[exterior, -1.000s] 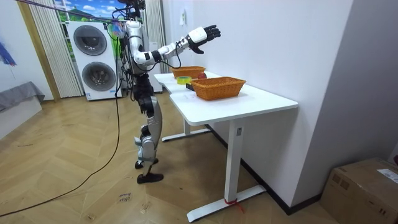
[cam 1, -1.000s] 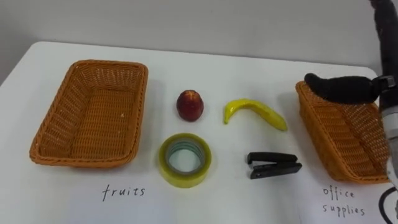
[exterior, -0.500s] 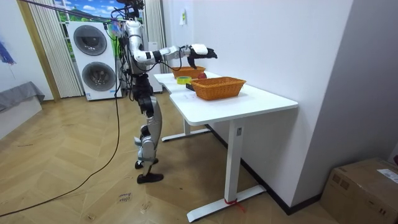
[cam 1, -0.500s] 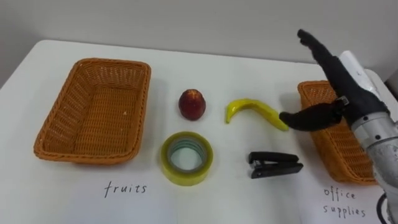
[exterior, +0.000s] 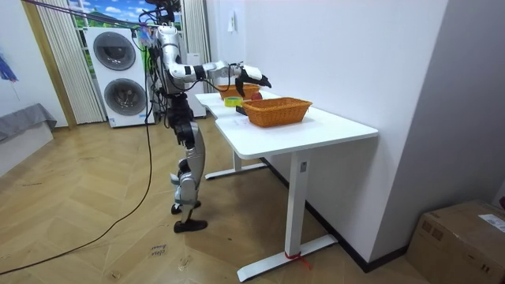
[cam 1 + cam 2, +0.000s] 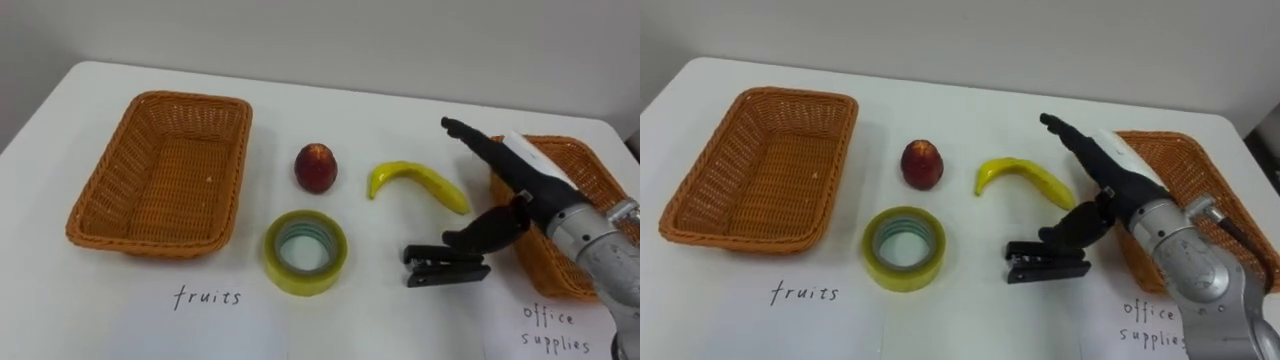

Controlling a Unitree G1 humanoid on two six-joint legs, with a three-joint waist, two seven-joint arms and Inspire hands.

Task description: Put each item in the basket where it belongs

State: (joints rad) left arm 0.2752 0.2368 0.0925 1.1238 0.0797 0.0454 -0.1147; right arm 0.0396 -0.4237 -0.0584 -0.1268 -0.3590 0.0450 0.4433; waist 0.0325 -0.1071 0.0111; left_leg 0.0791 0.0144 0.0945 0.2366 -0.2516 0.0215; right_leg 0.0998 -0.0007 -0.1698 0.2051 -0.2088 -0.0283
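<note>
Standing at the long side of the white surface (image 6: 350,105), I hold my right robot hand (image 6: 522,185) out over the lower right of the frame, spread wide and holding nothing. The fingers (image 6: 468,136) point straight toward the upper left, and the thumb (image 6: 486,228) hangs down just above the back of the black stapler (image 6: 446,267). I cannot tell whether the thumb touches it.

The stapler lies flat on the surface, nose toward the left of the frame. It sits just beside the right wicker basket (image 6: 590,158), which my robot hand partly covers.

The stapler looks like the piece to take first. To do it well, I should lower the palm squarely over the stapler's body, put the thumb on one long side and the fingers on the other, and close across the middle. That should keep it from swinging when lifted. The banana (image 6: 415,182) lies near, just above the stapler in the frame, so my fingers should come down clear of it. The carry to the right basket is a short one.

The count:
- Two baskets: the left wicker basket (image 6: 236,165) holds nothing, and I see nothing in the uncovered part of the right one.
- Two fruits: one banana and one red apple (image 6: 316,167).
- Two office supplies: one stapler and one roll of yellow tape (image 6: 306,252).

All four items lie between the baskets.
</note>
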